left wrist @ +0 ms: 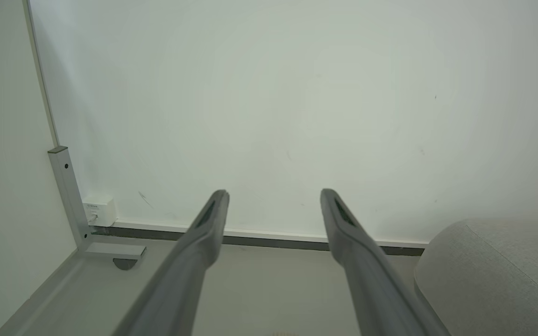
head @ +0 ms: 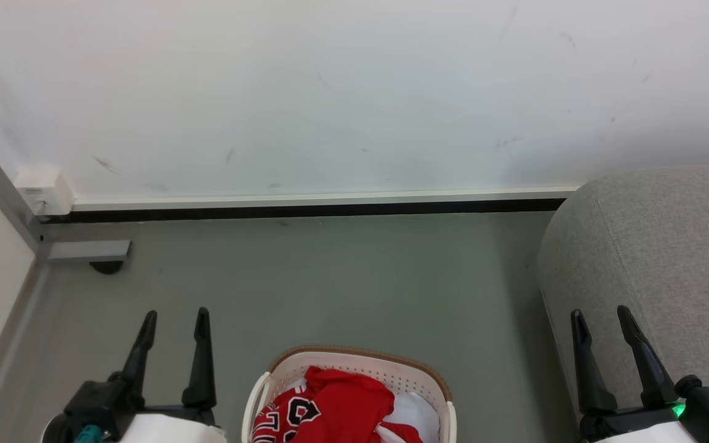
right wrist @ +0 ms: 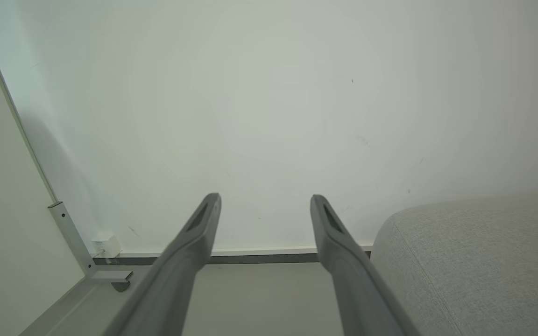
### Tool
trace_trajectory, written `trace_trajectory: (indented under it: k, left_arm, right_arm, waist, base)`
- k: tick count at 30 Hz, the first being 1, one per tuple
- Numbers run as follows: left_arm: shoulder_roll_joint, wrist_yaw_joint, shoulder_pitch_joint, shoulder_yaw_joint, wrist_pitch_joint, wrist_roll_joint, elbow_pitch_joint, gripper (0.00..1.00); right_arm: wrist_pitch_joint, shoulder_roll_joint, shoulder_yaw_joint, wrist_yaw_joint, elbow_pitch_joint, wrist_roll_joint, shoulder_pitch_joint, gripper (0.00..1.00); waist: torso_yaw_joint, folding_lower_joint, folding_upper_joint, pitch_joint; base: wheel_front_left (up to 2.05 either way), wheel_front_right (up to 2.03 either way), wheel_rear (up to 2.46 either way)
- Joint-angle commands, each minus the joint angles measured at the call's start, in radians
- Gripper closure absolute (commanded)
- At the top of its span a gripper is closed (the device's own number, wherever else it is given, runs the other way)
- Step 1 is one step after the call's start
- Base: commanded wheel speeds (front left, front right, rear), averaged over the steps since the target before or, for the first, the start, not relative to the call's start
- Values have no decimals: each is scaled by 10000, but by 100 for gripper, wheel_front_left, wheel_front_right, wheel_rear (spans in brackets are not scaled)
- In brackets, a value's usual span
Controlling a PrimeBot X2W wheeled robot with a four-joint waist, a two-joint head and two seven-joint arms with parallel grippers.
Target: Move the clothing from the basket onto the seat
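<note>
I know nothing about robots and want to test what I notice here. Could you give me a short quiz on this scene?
1. True or false: the red clothing lies in the basket.
2. On which side of the basket does the grey seat stand? A) the robot's left B) the robot's right
3. Fill in: the left claw and right claw are both ____ and hold nothing.
Key: 1 true; 2 B; 3 open.

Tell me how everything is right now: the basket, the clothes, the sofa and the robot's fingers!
Basket: upright on the floor, holding laundry.
Red clothes: crumpled inside the basket.
White sheet: bunched beside the red clothes.
Sofa: no clothes on the part in view.
Left fingers: open, holding nothing.
Right fingers: open, holding nothing.
</note>
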State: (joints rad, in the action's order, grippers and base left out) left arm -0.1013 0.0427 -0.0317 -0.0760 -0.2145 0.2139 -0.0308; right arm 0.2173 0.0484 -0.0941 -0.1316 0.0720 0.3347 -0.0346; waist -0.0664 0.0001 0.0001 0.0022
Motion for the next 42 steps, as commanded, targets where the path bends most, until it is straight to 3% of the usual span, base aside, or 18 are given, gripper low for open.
trace_trajectory:
  k: [1,24,42]
  left_arm:
    - [-71,35,82,-21,-123,-257,80,0]
    - [27,-8,226,-114,-516,-1883,99,0]
    - [145,-149,197,123,-504,-1679,-130,0]
  right_arm:
    - [81,24,-34,14,-4,-265,129,0]
    - [493,34,-252,17,-180,-1775,236,0]
    - [470,32,-257,17,-198,-1611,81,0]
  waist:
    - [0,-1,-1,-2]
    - [51,-1,-1,-144]
    - [-89,-1,-1,-120]
  base:
    - [0,0,0]
    - [0,0,0]
    - [0,0,0]
